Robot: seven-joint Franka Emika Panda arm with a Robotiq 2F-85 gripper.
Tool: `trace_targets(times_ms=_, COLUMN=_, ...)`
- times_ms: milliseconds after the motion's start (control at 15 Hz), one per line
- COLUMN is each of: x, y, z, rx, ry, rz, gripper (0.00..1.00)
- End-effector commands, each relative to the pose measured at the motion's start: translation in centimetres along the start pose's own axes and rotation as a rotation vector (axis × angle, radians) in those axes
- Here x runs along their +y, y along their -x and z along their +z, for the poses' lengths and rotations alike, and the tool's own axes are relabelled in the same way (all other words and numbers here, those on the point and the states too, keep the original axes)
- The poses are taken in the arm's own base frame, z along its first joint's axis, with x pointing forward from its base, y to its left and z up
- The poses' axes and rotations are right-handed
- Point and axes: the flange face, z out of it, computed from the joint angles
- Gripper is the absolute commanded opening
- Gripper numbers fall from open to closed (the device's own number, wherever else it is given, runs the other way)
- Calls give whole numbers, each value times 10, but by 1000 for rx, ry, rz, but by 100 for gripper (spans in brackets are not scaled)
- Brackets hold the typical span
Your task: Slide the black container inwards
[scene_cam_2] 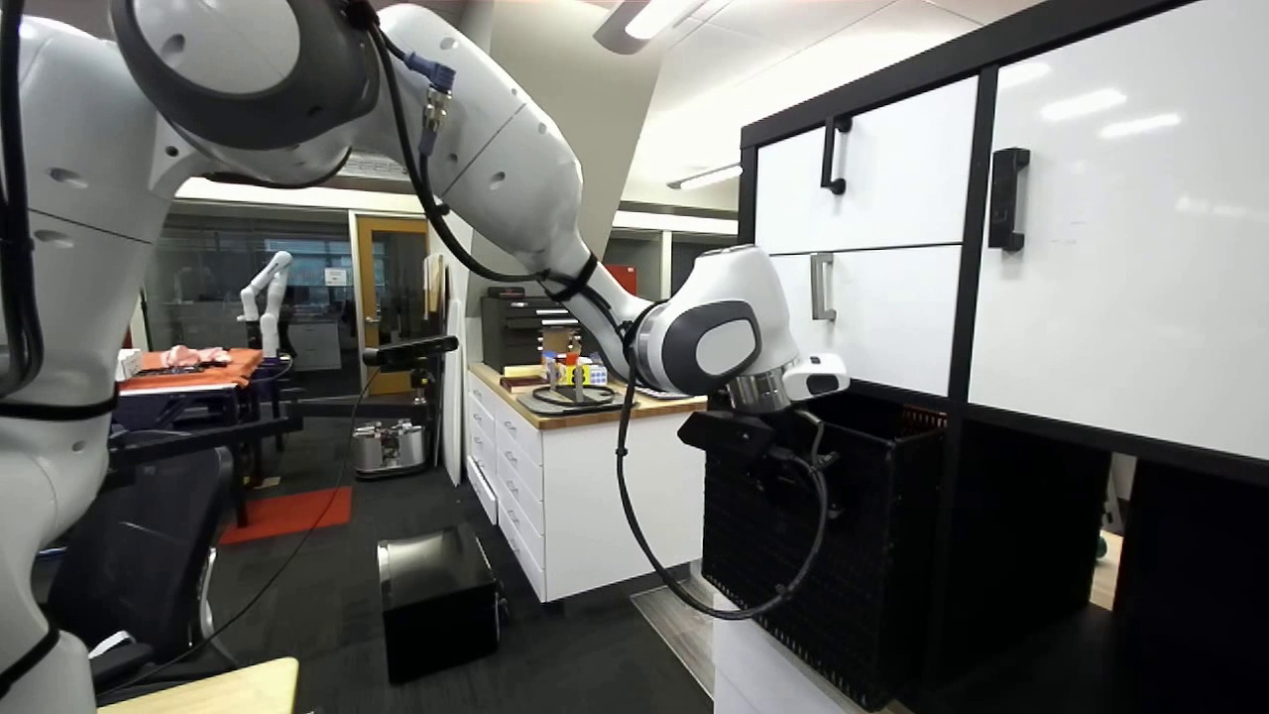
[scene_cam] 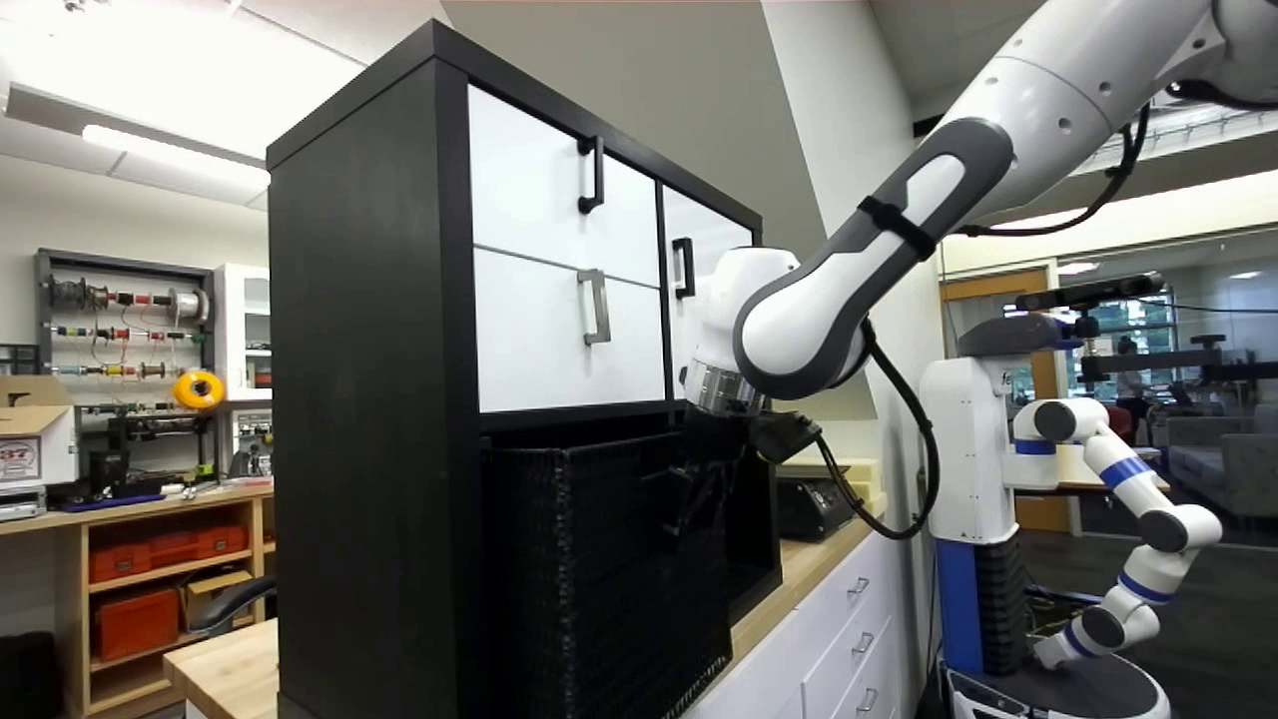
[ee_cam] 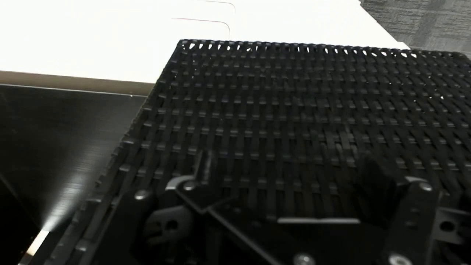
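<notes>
The black container (scene_cam: pixel 639 599) is a large woven black bin. It sits in the lower opening of the tall black cabinet (scene_cam: pixel 359 399) and sticks out past the cabinet's front. It also shows in an exterior view (scene_cam_2: pixel 823 565), where part of its open top is visible. My gripper (scene_cam: pixel 689 494) is at the upper part of the container's outer face, pointing down. In the wrist view the gripper (ee_cam: pixel 290 167) is open, with its two fingers spread apart against the woven wall (ee_cam: pixel 279 95). Nothing shows between the fingers. Whether the fingertips touch the weave is hard to tell, black on black.
White drawer fronts (scene_cam: pixel 569 330) with protruding handles (scene_cam: pixel 596 307) are just above the container. The cabinet stands on a wood-topped white drawer unit (scene_cam: pixel 849 609). A black box-like device (scene_cam: pixel 814 509) sits beside the cabinet. A loose cable (scene_cam_2: pixel 625 466) loops below my wrist.
</notes>
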Motion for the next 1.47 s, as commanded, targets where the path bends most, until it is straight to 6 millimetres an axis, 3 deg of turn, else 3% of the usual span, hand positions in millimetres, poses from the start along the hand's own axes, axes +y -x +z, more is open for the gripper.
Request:
trace_targets(times_ms=0, x=-7, y=-33, z=10, rx=47, ry=15, rz=14, gripper=100)
trace_targets(times_ms=333, x=-13, y=-55, z=22, rx=80, ry=13, rz=11, gripper=100)
trace_targets(times_ms=600, x=-12, y=-55, z=23, rx=80, ry=10, rz=11, gripper=100)
trace_targets(times_ms=1067, x=-11, y=-3, z=-4, rx=-149, ry=9, rz=33, gripper=100)
trace_targets(times_ms=1400, x=-10, y=35, z=-48, rx=-266, ry=21, rz=69, gripper=100)
